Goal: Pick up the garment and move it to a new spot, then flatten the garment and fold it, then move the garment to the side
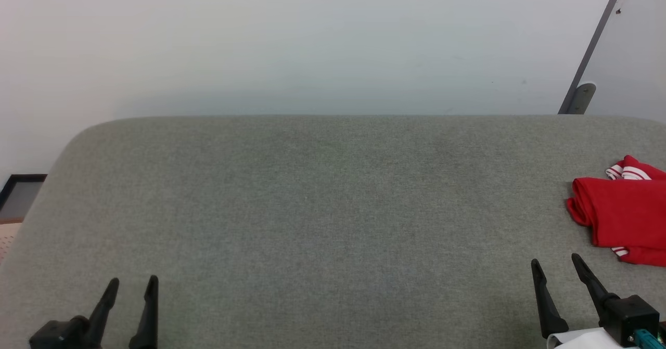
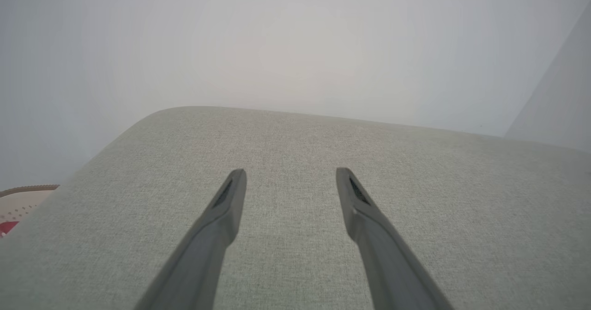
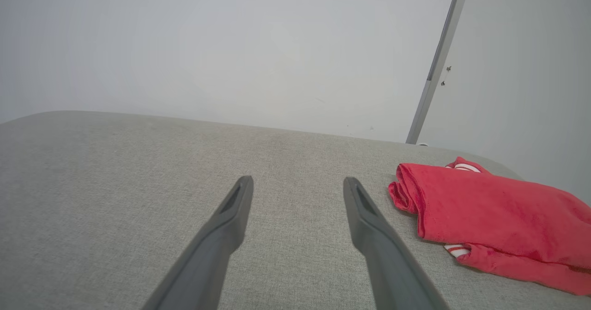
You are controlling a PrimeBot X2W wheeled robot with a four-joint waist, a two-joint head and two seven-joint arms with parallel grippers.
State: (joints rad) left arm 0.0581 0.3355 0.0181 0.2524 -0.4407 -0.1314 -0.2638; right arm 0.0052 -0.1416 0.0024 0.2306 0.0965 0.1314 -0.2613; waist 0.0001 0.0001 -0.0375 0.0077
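Observation:
The garment is bright red with white striped trim and lies folded on the grey padded table at its far right side, cut by the head view's edge. In the right wrist view the garment rests just right of my open right gripper. My right gripper hovers near the table's front right, a little short of the cloth, with nothing between its fingers. At the front left my left gripper stands open and empty. The left gripper points over bare grey fabric.
A pale wall rises behind the table. A grey upright post leans at the back right. A perforated beige surface with a bit of red peeks past the table's left edge.

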